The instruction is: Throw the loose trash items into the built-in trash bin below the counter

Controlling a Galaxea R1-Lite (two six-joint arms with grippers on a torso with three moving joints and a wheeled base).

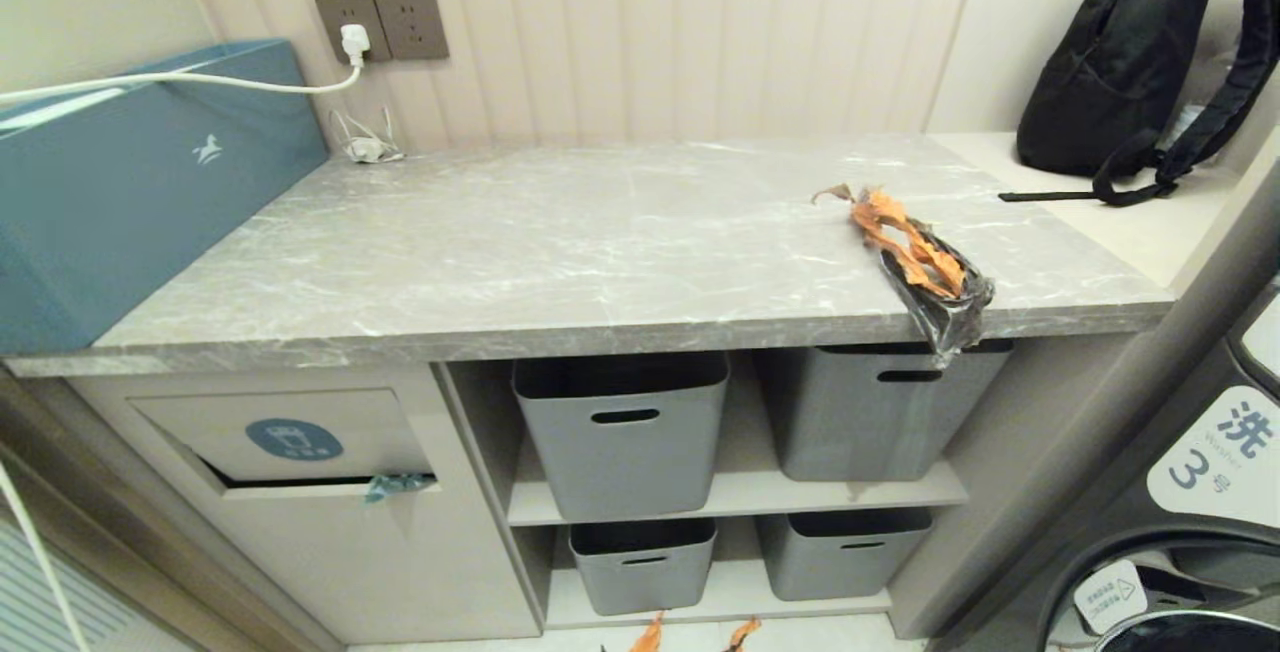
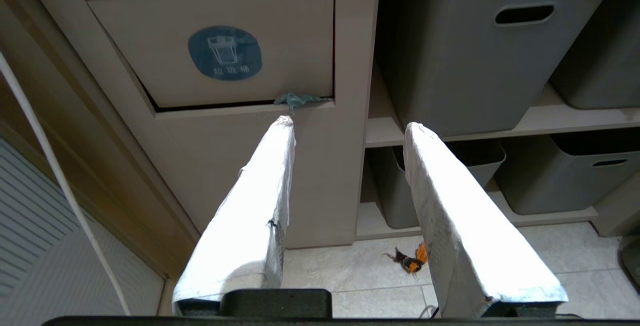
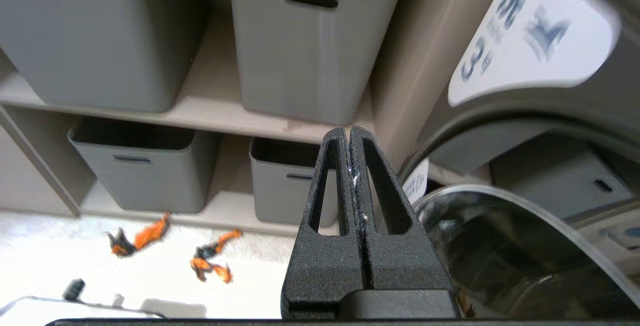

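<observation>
None of the trash had reached the bin (image 1: pixel 290 437), judging by the scene. The main bundle (image 1: pixel 915 257) of orange scraps and dark wrapper lay near the right end of the counter (image 1: pixel 560 232), its wrapper hanging over the front edge above a grey tub (image 1: pixel 870 412). Orange shreds (image 3: pixel 140 236) lay on the floor before the lowest shelf. Every pick-up and drop remained to be done.

Only the head view showed the counter and bundle, and neither gripper appeared in it. The left wrist view showed the left gripper (image 2: pixel 347 128), jaws apart and empty, facing the bin flap, where a teal scrap (image 2: pixel 299 99) was caught in the lower gap. The right wrist view showed the right gripper (image 3: pixel 348 133), jaws pressed together and empty, above two shreds, beside a washer (image 3: pixel 525 176).
</observation>
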